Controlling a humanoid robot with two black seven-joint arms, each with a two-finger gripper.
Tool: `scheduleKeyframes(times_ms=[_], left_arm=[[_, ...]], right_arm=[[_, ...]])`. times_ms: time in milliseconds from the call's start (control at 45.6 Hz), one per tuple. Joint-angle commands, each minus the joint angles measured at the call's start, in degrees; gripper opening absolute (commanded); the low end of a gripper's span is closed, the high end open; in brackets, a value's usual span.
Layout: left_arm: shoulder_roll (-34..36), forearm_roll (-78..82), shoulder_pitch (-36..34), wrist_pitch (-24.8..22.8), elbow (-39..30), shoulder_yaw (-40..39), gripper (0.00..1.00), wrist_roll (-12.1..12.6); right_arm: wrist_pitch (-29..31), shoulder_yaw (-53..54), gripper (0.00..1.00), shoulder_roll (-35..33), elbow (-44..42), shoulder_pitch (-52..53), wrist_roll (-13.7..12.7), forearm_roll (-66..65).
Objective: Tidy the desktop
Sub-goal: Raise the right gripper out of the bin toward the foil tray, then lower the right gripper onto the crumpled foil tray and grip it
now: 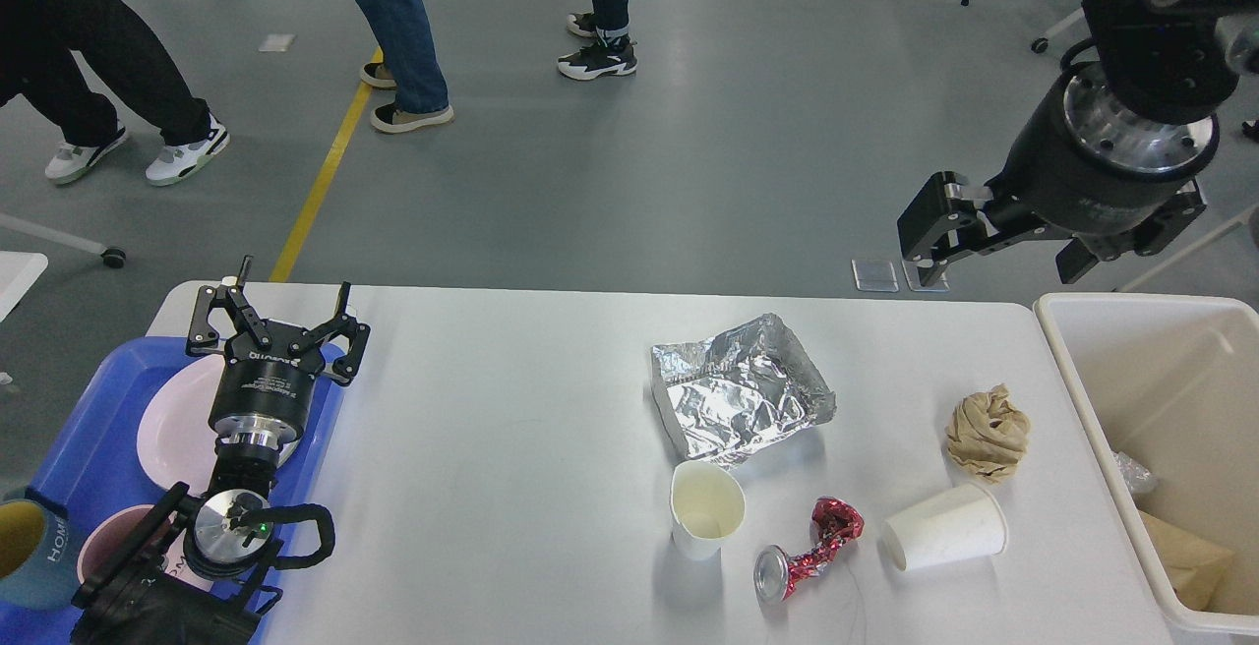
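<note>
The white desktop (511, 448) carries a crumpled foil tray (740, 389), an upright paper cup (705, 507), a crushed red can (807, 552), a paper cup on its side (944, 527) and a ball of brown paper (987, 432). My left gripper (280, 316) is open and empty, held above the pink plate (172, 429) at the desktop's left end. My right gripper (998, 254) is open and empty, raised high beyond the desktop's far right corner, up and left of the cream bin (1048, 330).
A blue tray (89, 409) at the left holds the pink plate, a pink bowl (103, 542) and a blue-grey mug (25, 552). The cream bin at the right holds brown paper and clear plastic. People stand on the floor beyond the desktop.
</note>
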Motion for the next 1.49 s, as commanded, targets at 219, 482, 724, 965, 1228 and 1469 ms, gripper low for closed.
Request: scheduleKeyframes(times_ms=[219, 482, 724, 965, 1228, 1469], left_arm=[[-0.1, 0.0, 0.0, 0.0, 0.0, 0.0, 0.96, 0.1], [-0.1, 0.0, 0.0, 0.0, 0.0, 0.0, 0.96, 0.1], [-0.1, 0.1, 0.0, 0.0, 0.0, 0.0, 0.96, 0.1], [-0.1, 0.1, 0.0, 0.0, 0.0, 0.0, 0.96, 0.1], [-0.1, 0.1, 0.0, 0.0, 0.0, 0.0, 0.96, 0.1], [-0.1, 0.1, 0.0, 0.0, 0.0, 0.0, 0.96, 0.1]], right_arm=[[-0.7, 1.1, 1.00, 0.0, 1.2, -0.2, 0.0, 0.0], [-0.9, 1.3, 1.00, 0.2, 0.5, -2.7, 0.1, 0.1], [-6.3, 1.5, 1.00, 1.7, -4.1, -12.3, 0.0, 0.4], [-20.8, 4.3, 1.00, 3.3, -8.5, -27.7, 0.0, 0.4], [-21.8, 11.0, 1.00, 4.9, -24.8, -47.4, -0.1, 9.2], [-22.0, 12.2, 1.00, 7.2, -38.3, -60.7, 0.0, 26.8]])
